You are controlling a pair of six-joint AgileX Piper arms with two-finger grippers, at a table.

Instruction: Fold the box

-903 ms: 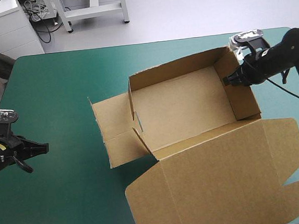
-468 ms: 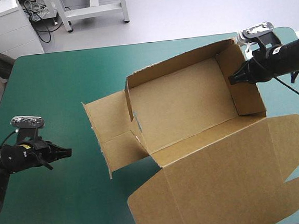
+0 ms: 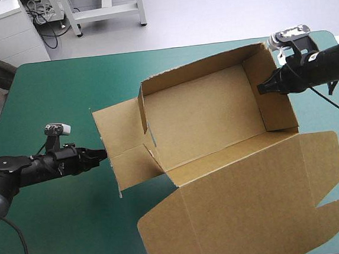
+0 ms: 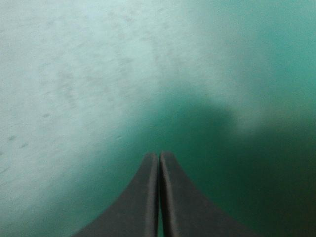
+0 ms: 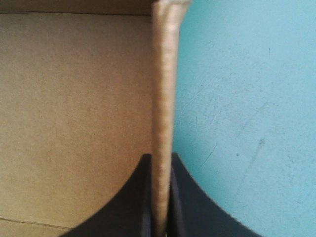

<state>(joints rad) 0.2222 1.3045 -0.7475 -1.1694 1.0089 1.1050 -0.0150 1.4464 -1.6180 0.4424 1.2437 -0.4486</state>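
The brown box (image 3: 204, 115) stands as an open tray in the middle of the table, with its far and right walls raised. Its left flap (image 3: 119, 144) lies spread out, and its lid (image 3: 248, 206) lies flat toward the table's near edge. My right gripper (image 3: 261, 88) is shut on the top edge of the right wall (image 5: 163, 89), one black finger on each side; in the right wrist view the right gripper (image 5: 160, 157) pinches that board. My left gripper (image 3: 102, 153) is shut, its tip at the left flap's outer edge. In the left wrist view the left gripper (image 4: 159, 155) holds nothing, with only cover ahead.
Bare teal-green cover (image 3: 49, 108) stretches left of the box and behind my left arm. The lid reaches close to the table's near and right edges. The table's far edge (image 3: 168, 48) runs just beyond the box's far wall.
My left gripper has travelled right across the cover up to the left flap's edge. The box has shifted and turned slightly. My right gripper keeps its hold on the right wall.
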